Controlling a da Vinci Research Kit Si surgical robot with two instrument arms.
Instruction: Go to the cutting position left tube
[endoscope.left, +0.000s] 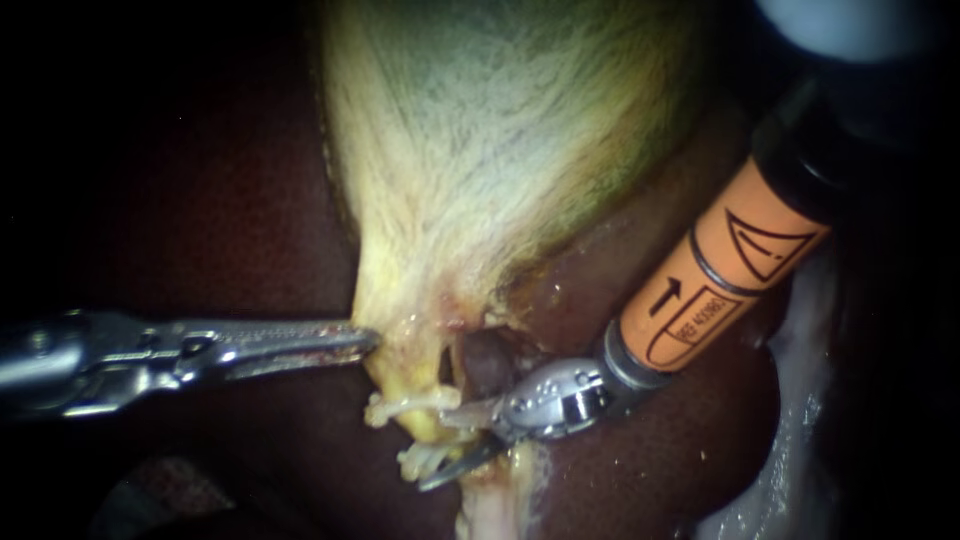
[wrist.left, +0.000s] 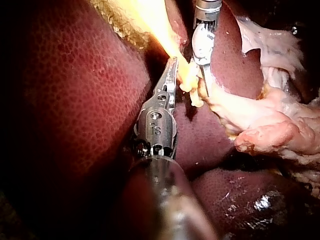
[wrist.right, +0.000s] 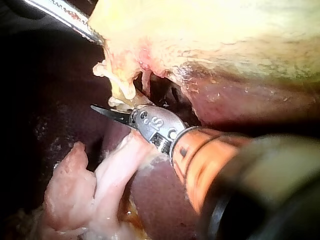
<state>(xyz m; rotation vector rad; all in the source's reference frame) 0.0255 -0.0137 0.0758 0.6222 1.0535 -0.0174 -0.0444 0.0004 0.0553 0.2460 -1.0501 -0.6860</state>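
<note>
Nearest the endoscope, the right instrument (endoscope.left: 435, 450) is coming in from upper right, its shaft wearing an orange sleeve (endoscope.left: 730, 270). Its end effector is standing open at a moderate gap, one pale blade above and one dark blade below, gripping nothing.

The blades are lying against the left tube (endoscope.left: 400, 372). This is the pale yellow strand hanging from the gallbladder's neck. The upper blade is crossing in front of the strand's lower end, and the lower blade is pointing past the frayed strands below. Whether the tube is sitting fully between the blades, I cannot tell. From the right wrist view the dark blade is showing clear, while the other is mostly hiding behind the yellow tissue.

Just beside the left tube, across a dark slit, a dark tube (endoscope.left: 486, 360) is running down behind the right end effector.

The left instrument (endoscope.left: 370, 340) is reaching in level from the left. Its end effector is narrow, the jaws pinching the edge of the gallbladder (endoscope.left: 500, 130) at its neck, just above the left tube. The left wrist view is showing the same grip, tips buried in yellow tissue.

Pale loose tissue (wrist.left: 270, 115) is lying beside the right instrument.

Farther back, the gallbladder is fanning upward, yellow-green and streaked. The dark red liver (endoscope.left: 200, 200) is lying behind and around everything.
</note>
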